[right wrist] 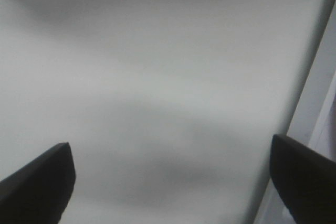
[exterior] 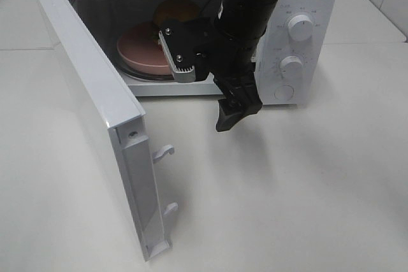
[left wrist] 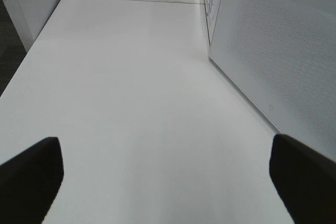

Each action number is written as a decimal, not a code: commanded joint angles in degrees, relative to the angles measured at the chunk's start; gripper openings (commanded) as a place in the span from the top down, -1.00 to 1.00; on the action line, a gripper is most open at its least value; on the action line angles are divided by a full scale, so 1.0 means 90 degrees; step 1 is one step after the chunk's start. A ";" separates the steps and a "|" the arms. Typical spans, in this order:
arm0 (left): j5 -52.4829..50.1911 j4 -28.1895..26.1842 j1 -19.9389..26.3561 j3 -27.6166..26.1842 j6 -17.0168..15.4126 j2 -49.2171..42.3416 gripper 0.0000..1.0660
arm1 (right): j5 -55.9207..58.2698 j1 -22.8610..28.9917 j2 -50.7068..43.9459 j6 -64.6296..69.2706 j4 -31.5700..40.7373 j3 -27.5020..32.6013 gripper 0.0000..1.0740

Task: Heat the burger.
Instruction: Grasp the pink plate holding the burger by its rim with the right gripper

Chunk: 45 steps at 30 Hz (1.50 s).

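The white microwave stands at the back with its door swung wide open to the left. Inside it, a pink plate rests on the glass turntable, with the brown burger bun at the plate's far side. My right gripper hangs in front of the microwave opening, pointing down at the table, open and empty; its dark fingertips stand wide apart in the right wrist view. My left gripper is open and empty over the bare table, out of the exterior view.
The microwave's two dials and button panel are to the right of the opening. The door's latch hooks stick out toward the right. In the left wrist view the door's mesh-patterned outer face stands close on one side.
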 commanded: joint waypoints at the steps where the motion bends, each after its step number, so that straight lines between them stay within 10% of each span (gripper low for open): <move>1: -0.0045 -0.0013 -0.0032 0.0019 -0.0051 -0.0025 -0.88 | 0.0146 0.0000 0.0325 -0.0083 -0.0013 -0.0465 -0.83; 20: -0.0045 -0.0013 -0.0032 0.0019 -0.0051 -0.0025 -0.88 | 0.0216 0.0006 0.1662 0.0643 -0.0331 -0.2451 -0.83; 45: -0.0045 -0.0013 -0.0032 0.0019 -0.0051 -0.0025 -0.88 | -0.0013 -0.0019 0.2330 0.1229 -0.0134 -0.3298 -0.83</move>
